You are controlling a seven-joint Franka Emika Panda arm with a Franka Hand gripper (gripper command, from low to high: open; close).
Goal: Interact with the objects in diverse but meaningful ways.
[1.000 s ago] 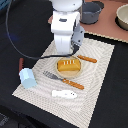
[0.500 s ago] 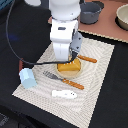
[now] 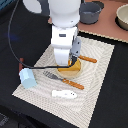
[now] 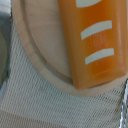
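bread loaf (image 4: 96, 42) lies on the board (image 4: 37, 47), which sits on the mat (image 3: 102, 75).

**Dark worktop with a pale mat**

The worktop (image 3: 20, 107) is black. A pale woven mat (image 3: 102, 75) lies flat on it, set at an angle. A wooden surface (image 3: 107, 27) meets the worktop at two o'clock, carrying a grey pot (image 3: 91, 12) and a pale bowl (image 3: 123, 16). A black cable (image 3: 12, 40) crosses the worktop at nine o'clock, just beside the mat's edge.
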